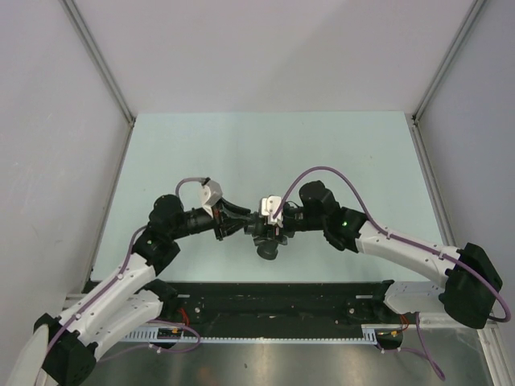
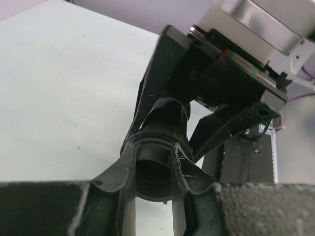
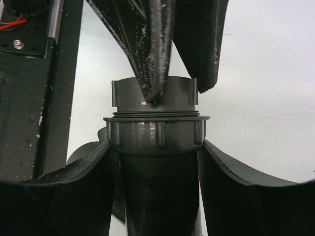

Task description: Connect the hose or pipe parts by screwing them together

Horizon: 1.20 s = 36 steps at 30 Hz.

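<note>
Above the pale green counter (image 1: pixel 241 145), left fingers (image 3: pixel 147 49) pinch a short dark grey plastic collar (image 3: pixel 128 96); right fingers (image 3: pixel 236 187) clamp the ribbed grey pipe body (image 3: pixel 157 137) against it. Any tilt could cross-thread them, or the pinch slips.

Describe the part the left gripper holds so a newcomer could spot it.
Above the middle of the pale green table, find the left gripper. It pinches a short grey ring, narrower than the ribbed collar it meets on the pipe in the right gripper.
</note>
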Available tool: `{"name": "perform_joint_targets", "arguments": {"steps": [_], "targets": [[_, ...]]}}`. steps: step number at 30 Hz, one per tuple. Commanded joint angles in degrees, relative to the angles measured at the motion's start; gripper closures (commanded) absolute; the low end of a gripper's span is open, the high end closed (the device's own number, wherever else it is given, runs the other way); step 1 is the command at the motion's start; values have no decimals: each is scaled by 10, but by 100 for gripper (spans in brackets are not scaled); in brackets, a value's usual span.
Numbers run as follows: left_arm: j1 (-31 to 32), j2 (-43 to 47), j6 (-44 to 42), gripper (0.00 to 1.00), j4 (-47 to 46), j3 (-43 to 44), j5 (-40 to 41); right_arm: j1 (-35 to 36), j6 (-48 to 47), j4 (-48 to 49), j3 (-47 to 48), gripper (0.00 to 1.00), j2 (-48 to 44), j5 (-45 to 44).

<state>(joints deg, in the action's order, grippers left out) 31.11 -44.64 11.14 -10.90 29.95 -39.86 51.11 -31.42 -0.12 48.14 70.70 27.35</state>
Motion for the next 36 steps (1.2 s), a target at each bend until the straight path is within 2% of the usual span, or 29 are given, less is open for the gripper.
{"name": "perform_joint_targets", "arguments": {"steps": [1, 4, 9, 12, 15, 19, 20, 22, 23, 25, 26, 27, 31, 36], "targets": [[22, 26, -99, 97, 18, -29, -66, -18, 19, 50, 33, 100, -26, 19], [32, 42, -181, 100, 35, -38, -91, -23, 21, 48, 33, 100, -28, 37], [68, 80, -334, 100, 56, -54, -41, -25, 19, 24, 40, 100, -15, 91], [90, 71, -421, 100, 64, -46, -22, -27, 35, 21, 49, 100, -9, 114], [98, 60, -490, 100, 69, -40, -8, -36, 50, 16, 56, 100, -2, 135], [99, 62, -529, 99, 71, -25, 19, -45, 49, 4, 58, 100, -3, 141], [98, 61, -517, 80, 69, -19, 32, -46, 46, 3, 58, 100, -3, 138], [98, 61, -497, 51, 65, 0, 68, -46, 37, -19, 58, 100, -1, 128], [98, 61, -485, 33, 62, 5, 77, -45, 33, -21, 58, 100, 1, 125], [98, 59, -445, 23, 62, 23, 102, -46, 30, -23, 58, 100, 4, 115], [98, 59, -430, 10, 62, 26, 111, -45, 27, -23, 58, 100, 6, 112], [98, 58, -402, 0, 62, 29, 122, -46, 26, -22, 58, 100, 6, 111], [98, 87, -310, 0, 62, 29, 167, -47, 19, -23, 58, 100, 7, 96], [98, 146, -127, 0, 69, 16, 243, -51, 10, -19, 58, 100, 4, 47]]}}
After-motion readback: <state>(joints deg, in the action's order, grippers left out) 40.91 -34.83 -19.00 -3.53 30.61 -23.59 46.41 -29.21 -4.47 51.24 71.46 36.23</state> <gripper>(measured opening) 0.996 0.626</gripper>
